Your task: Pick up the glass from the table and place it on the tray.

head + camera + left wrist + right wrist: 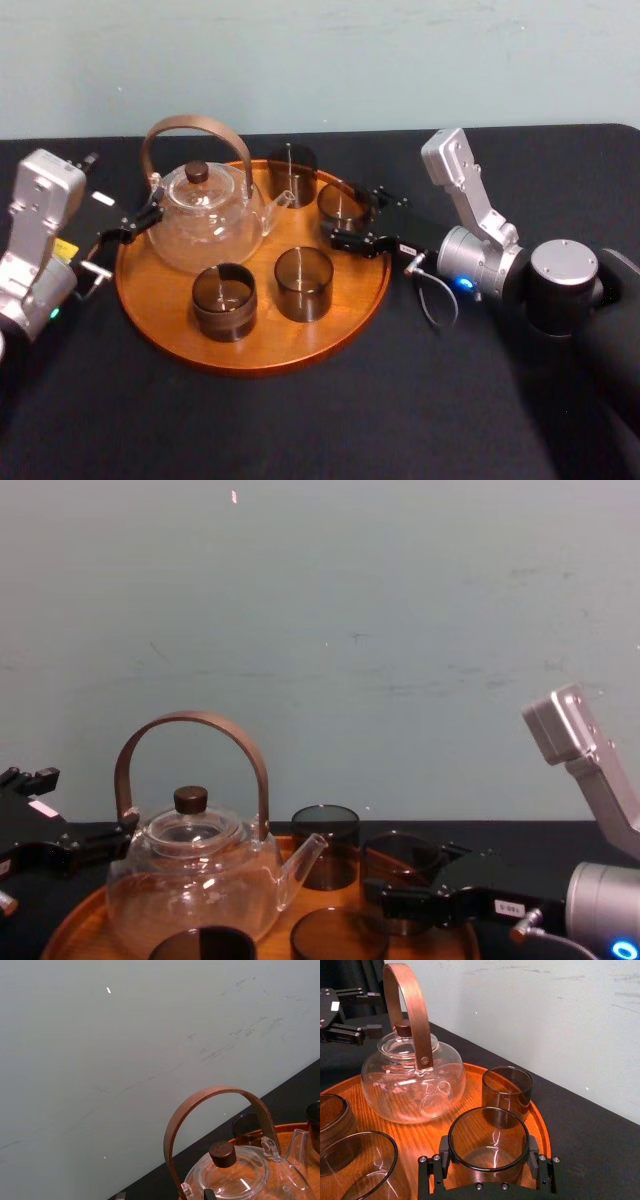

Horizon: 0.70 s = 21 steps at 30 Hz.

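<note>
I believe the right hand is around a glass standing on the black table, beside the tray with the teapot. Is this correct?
No. The right hand is around the glass, but this glass stands on the tray with the teapot, not on the table. The right wrist view shows wood under it. The left hand is beside the teapot.

So the tray is orange-brown wood grain, table matte black, each glass smoky brown, teapot clear, brown handle.

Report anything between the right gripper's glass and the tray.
Nothing visible does. The smoky brown glass within the right gripper is over bare wood by the round orange-brown wooden tray's right rim, apart from the clear teapot.
</note>
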Each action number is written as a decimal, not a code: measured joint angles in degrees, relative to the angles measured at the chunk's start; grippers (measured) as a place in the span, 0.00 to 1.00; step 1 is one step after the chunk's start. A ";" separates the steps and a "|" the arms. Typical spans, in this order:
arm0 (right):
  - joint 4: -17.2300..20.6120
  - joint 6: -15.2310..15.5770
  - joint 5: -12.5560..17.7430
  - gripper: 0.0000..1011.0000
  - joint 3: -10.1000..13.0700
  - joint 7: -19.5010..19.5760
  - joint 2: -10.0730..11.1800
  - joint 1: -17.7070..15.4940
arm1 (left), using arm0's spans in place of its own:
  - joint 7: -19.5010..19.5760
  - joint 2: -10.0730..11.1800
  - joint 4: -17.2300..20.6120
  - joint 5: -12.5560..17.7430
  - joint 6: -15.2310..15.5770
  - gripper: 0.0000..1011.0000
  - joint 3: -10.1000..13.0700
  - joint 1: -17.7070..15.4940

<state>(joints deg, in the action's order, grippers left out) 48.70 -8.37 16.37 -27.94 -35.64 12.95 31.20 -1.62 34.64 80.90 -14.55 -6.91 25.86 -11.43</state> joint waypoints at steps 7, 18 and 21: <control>-1.92 -0.97 -0.27 0.89 0.18 0.00 -0.64 0.71 | 0.00 0.00 0.00 0.00 0.00 1.00 0.00 0.00; -5.79 -2.18 -1.19 0.89 0.37 -0.06 -1.99 2.12 | 0.00 0.00 0.00 0.00 0.00 1.00 0.00 0.00; -6.00 -2.25 -1.31 0.90 0.38 0.00 -2.11 2.21 | 0.00 0.00 0.00 0.00 0.00 1.00 0.00 0.00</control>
<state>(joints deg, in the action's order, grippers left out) 42.70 -10.62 15.05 -27.56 -35.64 10.84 33.40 -1.62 34.65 80.90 -14.55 -6.91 25.86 -11.43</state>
